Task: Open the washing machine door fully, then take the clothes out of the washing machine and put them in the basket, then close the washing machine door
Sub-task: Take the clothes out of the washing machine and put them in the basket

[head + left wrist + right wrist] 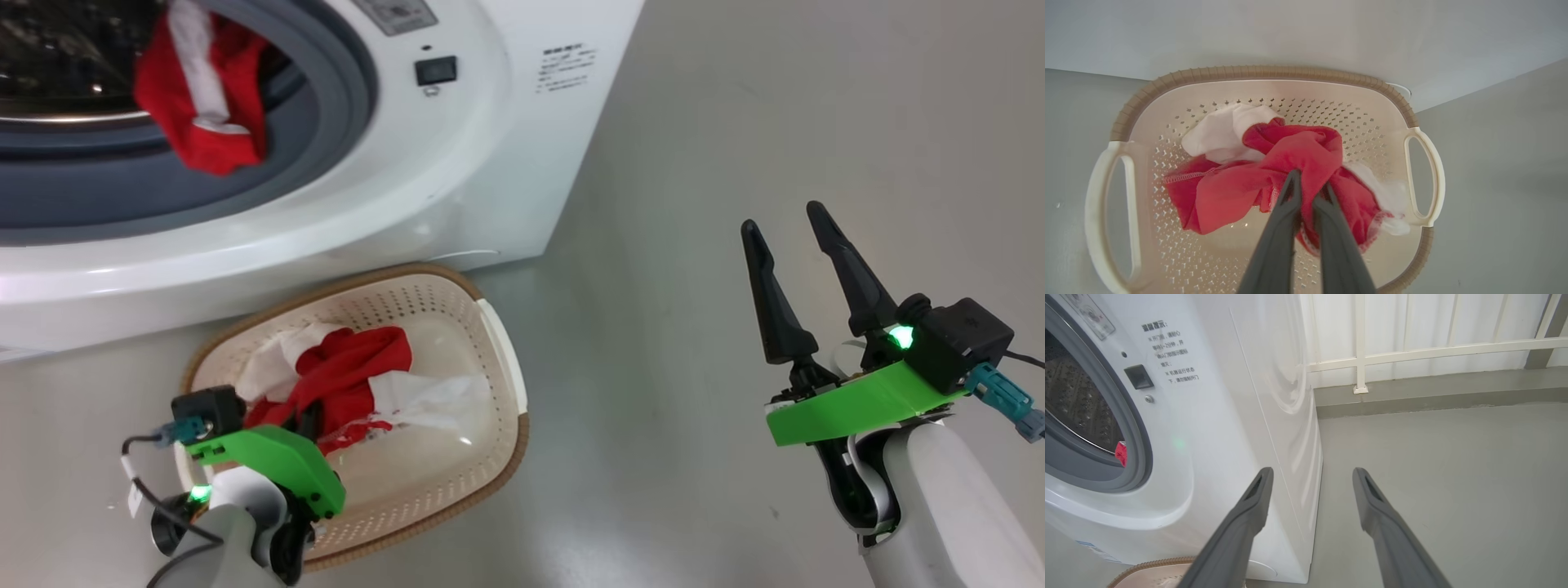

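Left jaws pinching red clothes (1298,153) in basket (1265,72), washing machine (506,155) behind

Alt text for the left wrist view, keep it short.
The left claw, shut, pinches red clothes in the cream perforated basket, beside white fabric. The basket sits on a grey floor against the white washing machine.

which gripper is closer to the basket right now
Left. The left gripper reaches into the basket, shut on the red garment lying there. The right gripper is open, off to the basket's right over the floor, not touching it.
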Robot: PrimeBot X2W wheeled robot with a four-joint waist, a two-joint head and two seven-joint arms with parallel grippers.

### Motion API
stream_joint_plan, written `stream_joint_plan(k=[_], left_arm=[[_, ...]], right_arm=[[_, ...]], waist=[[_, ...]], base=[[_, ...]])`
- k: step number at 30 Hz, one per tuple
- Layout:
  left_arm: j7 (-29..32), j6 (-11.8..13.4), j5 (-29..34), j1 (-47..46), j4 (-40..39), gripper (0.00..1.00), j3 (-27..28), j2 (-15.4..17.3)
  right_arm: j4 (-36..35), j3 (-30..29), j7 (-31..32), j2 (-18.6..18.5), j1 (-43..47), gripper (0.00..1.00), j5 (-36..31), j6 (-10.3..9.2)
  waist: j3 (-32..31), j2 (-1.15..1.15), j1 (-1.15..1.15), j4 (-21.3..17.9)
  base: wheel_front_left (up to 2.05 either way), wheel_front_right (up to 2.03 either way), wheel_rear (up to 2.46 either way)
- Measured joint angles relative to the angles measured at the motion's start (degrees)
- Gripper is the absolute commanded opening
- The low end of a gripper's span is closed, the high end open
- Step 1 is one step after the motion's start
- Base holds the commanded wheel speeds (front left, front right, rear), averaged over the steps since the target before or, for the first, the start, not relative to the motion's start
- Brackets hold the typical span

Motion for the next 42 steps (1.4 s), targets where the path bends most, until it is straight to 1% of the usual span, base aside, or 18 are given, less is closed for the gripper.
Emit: stream_joint_plan(k=[2,8,17,18,19,22,23,24,27,35,42], left_arm=[[1.1,-0.4,-0.2,-1.6,2.8,0.0,-0.4,0.0],[2.3,-0.4,-0.3,-4.8,8.7,0.0,-0.7,0.1],[2.5,-0.4,-0.4,-5.3,11.0,0.0,-1.4,0.1],[2.5,-0.4,-0.4,-5.3,11.0,0.14,-1.4,0.1],[2.5,-0.4,-0.4,-5.3,11.1,0.24,-1.5,0.1],[1.9,-0.3,-0.5,-5.3,11.3,0.42,-2.0,0.1],[1.3,-0.3,-0.5,-5.3,11.4,0.57,-2.1,0.1],[0.4,-0.3,-0.5,-5.3,11.4,1.0,-2.2,0.1],[-2.5,-0.3,-0.5,-5.3,11.4,1.0,-2.2,0.1],[-7.2,-0.8,-2.0,-4.4,11.4,1.0,-3.1,-0.1],[-8.9,-1.0,-2.8,0.3,8.9,1.0,-3.8,-0.5]], right_arm=[[0.0,-0.1,0.0,0.1,-0.1,1.0,0.0,0.0],[-0.3,0.0,0.0,0.4,-0.8,1.0,0.0,0.01],[-0.2,0.1,0.0,1.1,-2.1,1.0,0.0,0.01],[-0.2,0.1,0.0,1.1,-2.1,1.0,0.0,0.01],[-0.1,0.1,0.0,1.2,-2.1,1.0,0.0,0.0],[0.2,0.1,0.0,1.3,-2.1,1.0,0.0,0.0],[0.2,0.1,0.0,1.3,-2.1,1.0,0.0,0.01],[0.3,0.1,0.0,1.3,-2.1,1.0,0.0,0.0],[0.6,0.1,0.0,1.2,-2.1,1.0,0.0,0.01],[1.3,0.1,0.0,0.8,-1.2,1.0,0.0,0.0],[2.1,-0.3,0.0,0.0,2.9,1.0,0.0,0.01]], waist=[[0.7,0.0,0.0,-0.6],[3.0,0.0,0.0,-1.9],[4.4,0.0,0.0,-2.5],[4.4,0.0,0.0,-2.5],[4.3,0.0,0.0,-2.4],[3.8,0.0,0.0,-2.1],[3.5,0.0,0.0,-2.0],[3.2,0.0,0.0,-1.9],[2.0,0.0,0.0,-1.6],[-2.9,0.0,0.0,-0.6],[-8.5,0.0,0.0,0.4]], base=[[0.0,0.0,0.0],[0.0,0.0,0.0],[0.0,0.0,0.0],[0.0,0.0,0.0],[0.0,0.0,0.0],[0.0,0.0,0.0],[0.0,0.0,0.0],[0.0,0.0,0.0],[0.0,0.0,0.0],[0.0,0.0,0.0],[0.0,0.0,0.0]])
